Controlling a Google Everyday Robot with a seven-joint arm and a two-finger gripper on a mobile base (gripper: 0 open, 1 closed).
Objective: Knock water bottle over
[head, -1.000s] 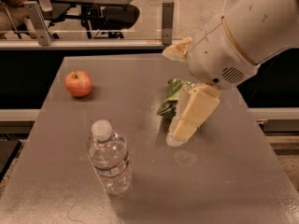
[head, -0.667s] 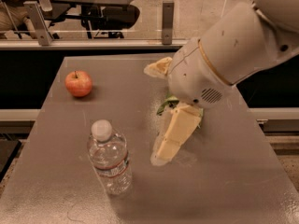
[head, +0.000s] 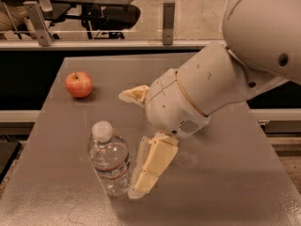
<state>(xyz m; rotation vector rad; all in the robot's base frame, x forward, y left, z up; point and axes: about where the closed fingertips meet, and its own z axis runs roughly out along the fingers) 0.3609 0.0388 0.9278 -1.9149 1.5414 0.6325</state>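
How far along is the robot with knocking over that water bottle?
The approach looks done: the gripper is low over the table, open, its lower finger right beside the water bottle. In hand is the contact; I cannot tell whether they touch. Left is the knock itself, since the bottle stands upright with its cap on top. The apple lies well behind, out of the way.

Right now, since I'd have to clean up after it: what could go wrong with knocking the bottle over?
The gripper hangs beside the upright water bottle, with its lower finger reaching down near the bottle's base. A push that low may slide the bottle instead of tipping it. Once down, the round bottle could roll off the table, whose front edge looks close.
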